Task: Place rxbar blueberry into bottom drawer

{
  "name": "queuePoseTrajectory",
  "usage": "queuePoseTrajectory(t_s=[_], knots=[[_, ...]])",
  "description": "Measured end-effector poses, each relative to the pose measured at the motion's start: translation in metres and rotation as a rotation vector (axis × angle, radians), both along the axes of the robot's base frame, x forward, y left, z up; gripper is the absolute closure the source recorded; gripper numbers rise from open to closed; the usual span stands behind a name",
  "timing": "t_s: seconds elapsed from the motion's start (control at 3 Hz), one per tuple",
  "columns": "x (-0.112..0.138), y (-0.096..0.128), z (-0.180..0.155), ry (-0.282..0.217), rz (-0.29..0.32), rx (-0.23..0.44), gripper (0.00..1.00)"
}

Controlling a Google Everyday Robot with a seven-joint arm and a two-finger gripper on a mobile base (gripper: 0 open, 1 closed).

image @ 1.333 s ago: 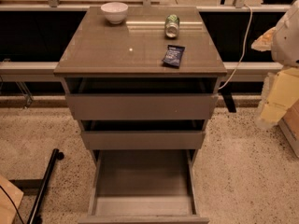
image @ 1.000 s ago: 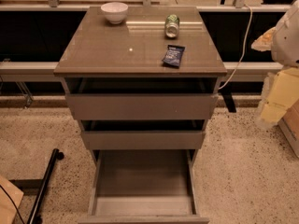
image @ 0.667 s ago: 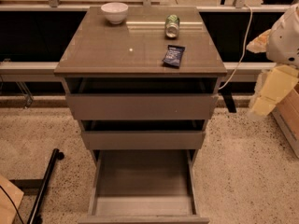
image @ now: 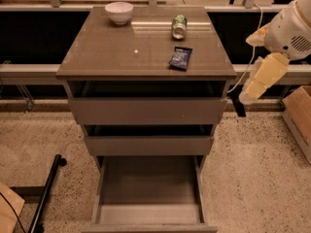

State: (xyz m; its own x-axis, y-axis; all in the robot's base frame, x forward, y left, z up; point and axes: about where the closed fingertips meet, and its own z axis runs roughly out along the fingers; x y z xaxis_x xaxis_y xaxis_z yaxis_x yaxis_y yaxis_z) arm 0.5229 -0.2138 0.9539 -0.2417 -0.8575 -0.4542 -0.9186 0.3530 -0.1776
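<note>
The rxbar blueberry [image: 181, 58], a flat dark navy bar, lies on the cabinet top [image: 121, 57] near its front right. The bottom drawer [image: 148, 198] is pulled out wide and its inside is bare. My gripper [image: 241, 101] is at the low end of the cream arm [image: 265, 74], right of the cabinet and higher than its top, well apart from the bar. It holds nothing that I can see.
A green soda can [image: 179, 26] lies just behind the bar. A white bowl [image: 119, 11] stands at the back left. The two upper drawers [image: 146, 110] are slightly open. A cardboard box [image: 299, 115] stands at the right and a black pole [image: 46, 193] lies on the floor at the left.
The arm has swung left, closer to the cabinet's right side. The bar, the can, the bowl and the drawers have not moved.
</note>
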Motion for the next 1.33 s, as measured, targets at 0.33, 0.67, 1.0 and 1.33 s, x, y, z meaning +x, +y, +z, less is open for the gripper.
queuePoseTrajectory(t_s=[0.33, 0.67, 1.0, 1.33], knots=[[0.035, 0.003, 0.019, -0.034, 0.029, 0.055, 0.0], [0.043, 0.0, 0.05, -0.107, 0.02, 0.066, 0.0], [0.051, 0.014, 0.028, -0.078, -0.042, 0.154, 0.0], [0.094, 0.043, 0.015, -0.109, -0.133, 0.292, 0.0]])
